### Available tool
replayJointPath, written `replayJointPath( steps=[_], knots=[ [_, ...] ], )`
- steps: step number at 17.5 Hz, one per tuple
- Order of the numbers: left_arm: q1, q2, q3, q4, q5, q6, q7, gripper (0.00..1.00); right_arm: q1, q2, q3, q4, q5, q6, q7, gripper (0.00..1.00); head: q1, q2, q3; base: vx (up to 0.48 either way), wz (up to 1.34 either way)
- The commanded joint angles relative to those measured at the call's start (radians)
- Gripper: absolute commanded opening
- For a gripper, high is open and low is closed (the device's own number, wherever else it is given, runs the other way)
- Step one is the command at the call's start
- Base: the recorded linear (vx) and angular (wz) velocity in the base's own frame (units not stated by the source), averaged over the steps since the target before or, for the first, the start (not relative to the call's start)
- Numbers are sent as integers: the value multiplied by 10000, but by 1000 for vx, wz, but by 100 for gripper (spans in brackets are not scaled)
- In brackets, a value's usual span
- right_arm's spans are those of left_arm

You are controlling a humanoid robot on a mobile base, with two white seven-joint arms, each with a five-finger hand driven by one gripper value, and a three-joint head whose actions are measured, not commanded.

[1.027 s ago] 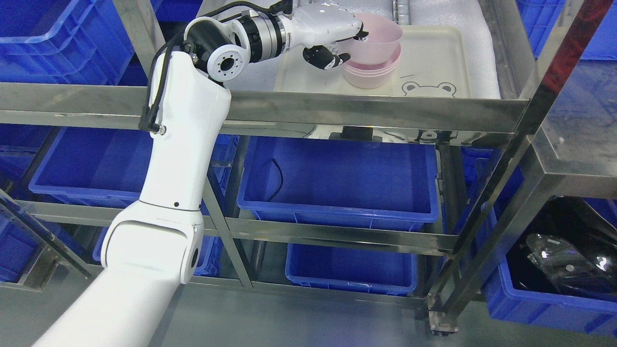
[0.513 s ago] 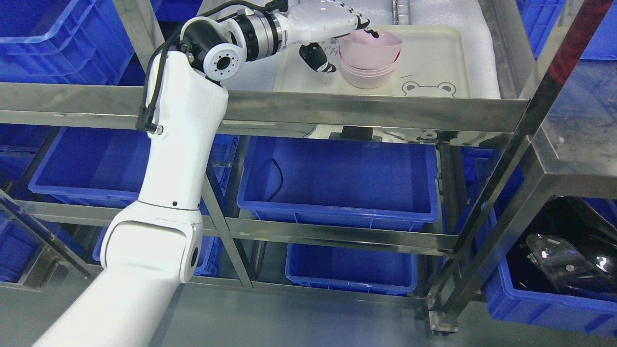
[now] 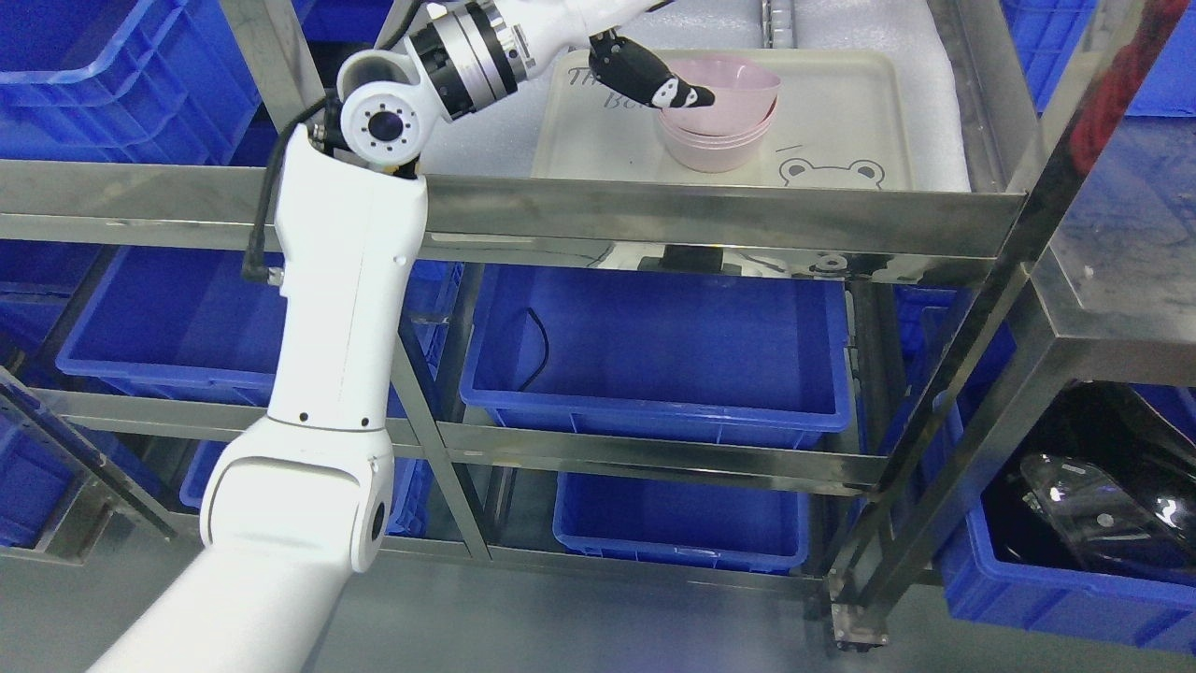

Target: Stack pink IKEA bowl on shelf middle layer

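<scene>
Although the pink bowl [image 3: 724,92] already sat nested in the other pink bowls [image 3: 715,145] on the cream tray [image 3: 841,121] of the shelf [image 3: 654,210], the left hand [image 3: 645,70] was still rising above it, one dark finger [image 3: 677,92] passing in front of it in view. The hand was open; stacking looked done, with only pulling clear left.

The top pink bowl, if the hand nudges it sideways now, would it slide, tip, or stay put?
Probably stay put: the top bowl is nested in the pink bowls beneath, whose walls hem it in. It looks like thin, stiff plastic, so likely light; a hard push might shift the whole stack on the smooth tray. The left hand is above it, moving away.
</scene>
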Motion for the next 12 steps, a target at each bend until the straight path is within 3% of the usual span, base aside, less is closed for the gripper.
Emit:
replayJointPath(
  steps=[1,3,8,12],
  knots=[
    [2954,173,-3200,-2473,2508,-30,457,92,215,-175,0,-175,0,7,-7,100,0,0,0,0,0],
    [4274,173,-3863,-2675,2447,-457,443,92,215,-175,0,-175,0,7,-7,100,0,0,0,0,0],
    [7388,173,-3866,-2675,2017,-1840,396,92,215,-175,0,-175,0,7,-7,100,0,0,0,0,0],
    [9630,173,-2198,-1775,2063,-1840,1097,92,215,-175,0,-175,0,7,-7,100,0,0,0,0,0]
  ],
)
